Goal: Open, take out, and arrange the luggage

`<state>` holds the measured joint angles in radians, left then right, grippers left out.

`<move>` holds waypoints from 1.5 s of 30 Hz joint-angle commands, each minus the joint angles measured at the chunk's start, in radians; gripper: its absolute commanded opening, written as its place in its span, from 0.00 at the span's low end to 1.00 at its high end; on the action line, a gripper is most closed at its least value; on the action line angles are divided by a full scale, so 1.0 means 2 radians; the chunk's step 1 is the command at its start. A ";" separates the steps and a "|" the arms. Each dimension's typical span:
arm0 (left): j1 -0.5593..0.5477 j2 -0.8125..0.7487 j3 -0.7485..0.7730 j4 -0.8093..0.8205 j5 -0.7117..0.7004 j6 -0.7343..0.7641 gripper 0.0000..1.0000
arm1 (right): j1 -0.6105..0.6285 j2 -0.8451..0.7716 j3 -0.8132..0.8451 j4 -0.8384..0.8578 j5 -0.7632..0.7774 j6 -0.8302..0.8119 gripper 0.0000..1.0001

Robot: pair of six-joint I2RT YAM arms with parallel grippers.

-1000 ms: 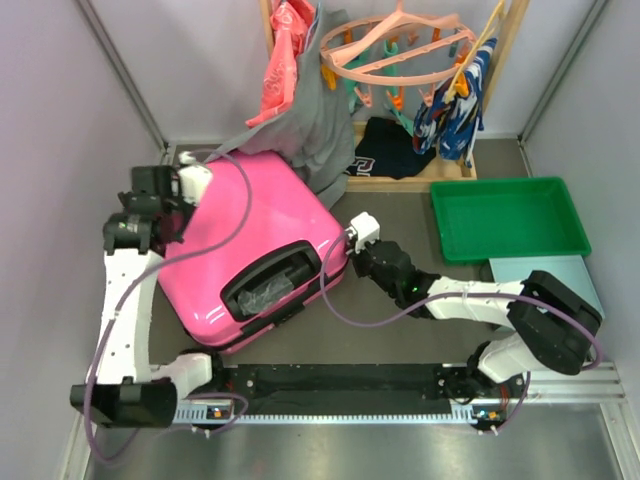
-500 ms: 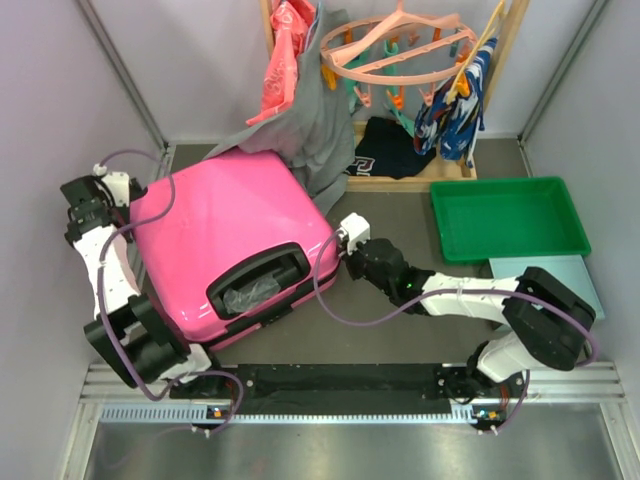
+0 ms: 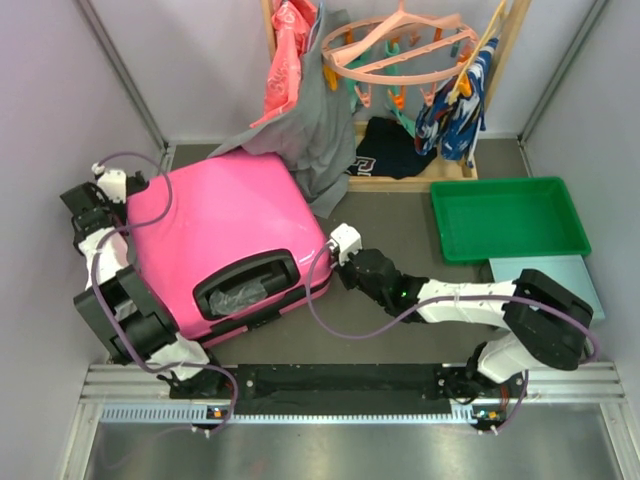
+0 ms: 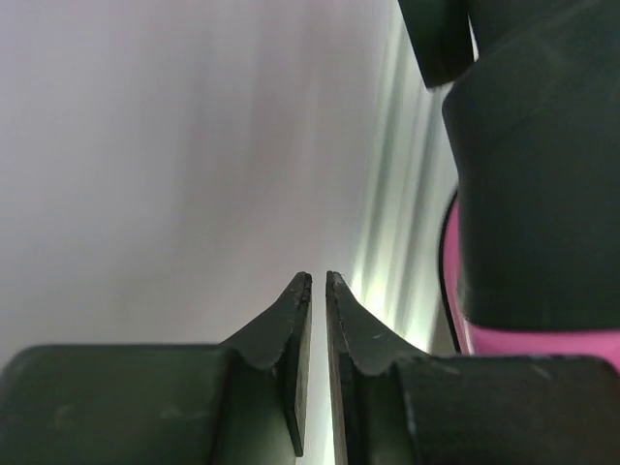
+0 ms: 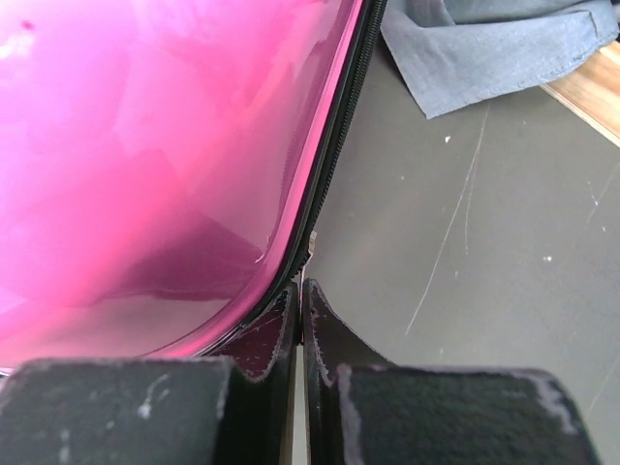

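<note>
Pink luggage zipper edge against closed right jaws.

Luggage flat on table, left; tray right; drying rack behind.

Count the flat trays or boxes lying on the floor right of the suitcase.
2: a green tray near the right wall, and a pale teal flat box just in front of it, partly covered by the right arm. None other shows.
</note>
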<state>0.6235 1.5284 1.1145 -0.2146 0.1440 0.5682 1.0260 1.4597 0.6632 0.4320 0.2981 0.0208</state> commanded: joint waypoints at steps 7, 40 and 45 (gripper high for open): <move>-0.150 -0.070 -0.157 -0.030 0.191 0.082 0.17 | 0.110 -0.068 -0.001 0.000 -0.010 0.053 0.00; -0.150 -0.269 0.098 -0.646 0.299 0.376 0.53 | 0.115 0.046 0.127 -0.027 -0.068 0.093 0.00; -0.151 -0.280 0.089 -0.647 0.220 0.385 0.50 | 0.088 0.063 0.142 -0.049 -0.101 0.069 0.00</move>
<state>0.3237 0.9531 1.3006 -1.3014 0.6792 1.2263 1.2472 1.5620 0.8742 0.2897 0.1631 0.1837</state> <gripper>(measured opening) 0.506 0.006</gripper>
